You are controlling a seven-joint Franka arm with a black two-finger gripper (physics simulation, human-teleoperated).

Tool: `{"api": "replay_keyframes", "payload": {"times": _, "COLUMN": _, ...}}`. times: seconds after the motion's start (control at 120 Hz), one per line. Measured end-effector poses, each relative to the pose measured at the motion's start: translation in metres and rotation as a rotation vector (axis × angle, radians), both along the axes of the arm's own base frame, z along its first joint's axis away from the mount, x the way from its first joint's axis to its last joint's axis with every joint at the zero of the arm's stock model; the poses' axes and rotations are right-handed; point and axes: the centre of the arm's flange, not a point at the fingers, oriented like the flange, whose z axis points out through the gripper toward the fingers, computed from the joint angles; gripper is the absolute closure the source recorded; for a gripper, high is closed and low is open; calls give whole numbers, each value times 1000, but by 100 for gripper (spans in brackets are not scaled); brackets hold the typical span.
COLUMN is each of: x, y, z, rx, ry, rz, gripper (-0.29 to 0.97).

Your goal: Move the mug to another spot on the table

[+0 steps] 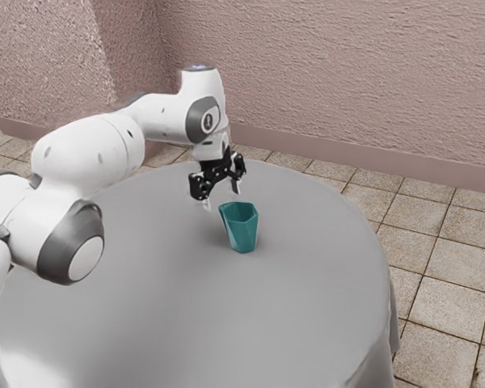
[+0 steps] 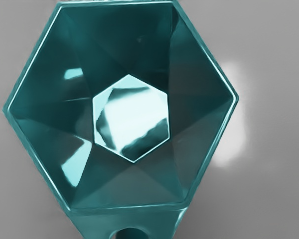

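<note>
A teal faceted mug (image 1: 241, 227) stands upright near the middle of the round grey table (image 1: 186, 323). My black gripper (image 1: 220, 194) hangs just above the mug's rim, slightly toward the exterior view's left, open, with nothing between its fingers. The wrist view looks straight down into the mug (image 2: 124, 114), showing its six-sided rim and pale bottom. Its handle (image 2: 127, 230) juts out from one side of the rim.
The grey tabletop spreads widely around the mug on all sides, and its round edge (image 1: 384, 267) drops off at the exterior view's right. Beyond it lie a tiled floor (image 1: 444, 267) and a pink wall (image 1: 347, 73).
</note>
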Motion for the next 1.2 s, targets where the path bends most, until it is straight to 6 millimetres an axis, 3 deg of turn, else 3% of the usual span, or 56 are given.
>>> {"api": "replay_keyframes", "payload": {"times": 0.433, "x": 6, "y": -3, "z": -28, "rx": -38, "ry": 20, "rz": 22, "gripper": 0}}
{"api": "replay_keyframes", "payload": {"times": 0.725, "x": 6, "y": -4, "z": -36, "rx": -53, "ry": 24, "rz": 31, "gripper": 2}}
{"api": "replay_keyframes", "payload": {"times": 1.2, "x": 7, "y": 2, "z": -33, "rx": -88, "ry": 18, "rz": 63, "gripper": 32}}
